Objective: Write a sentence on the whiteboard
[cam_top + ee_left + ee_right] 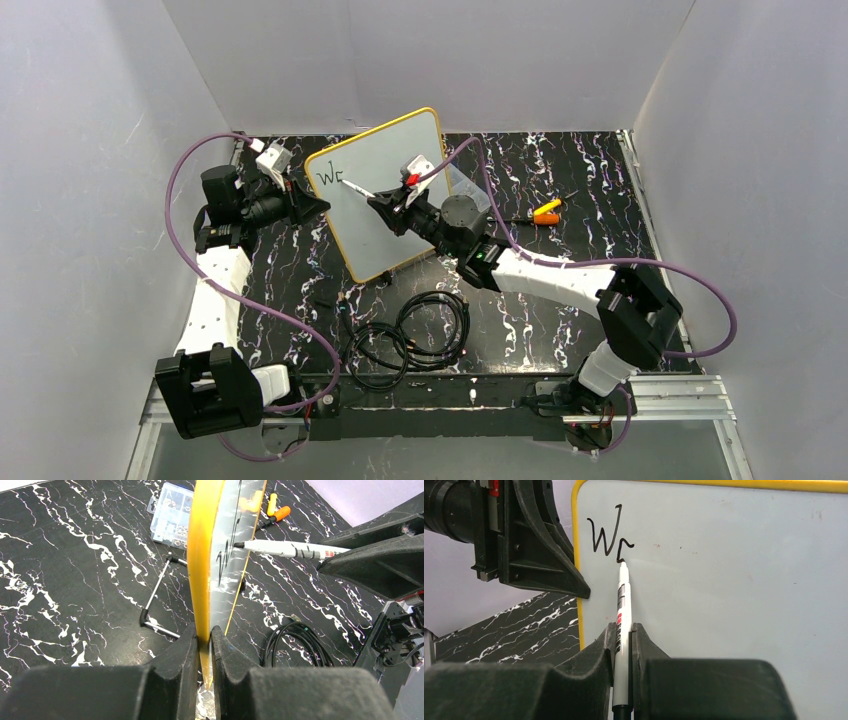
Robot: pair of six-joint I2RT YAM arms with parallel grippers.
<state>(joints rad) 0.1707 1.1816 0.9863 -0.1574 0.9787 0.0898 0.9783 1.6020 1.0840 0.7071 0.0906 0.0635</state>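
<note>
The whiteboard (400, 225) with its yellow frame stands tilted up at the table's middle back. My left gripper (316, 204) is shut on its left edge; the left wrist view shows the fingers clamped on the yellow frame (202, 555) at the gripper (204, 645). My right gripper (388, 205) is shut on a white marker (357, 188), whose black tip touches the board. The sentence (606, 537) reads "W" plus a started second letter, at the board's upper left. The right wrist view shows the marker (622, 605) between the fingers of the gripper (623, 640).
A clear compartment box (171, 515) and orange-handled screwdrivers (547, 212) lie behind and right of the board. Coiled black cables (410, 335) lie near the front. A bent metal rod (157, 600) lies behind the board. Grey walls enclose the table.
</note>
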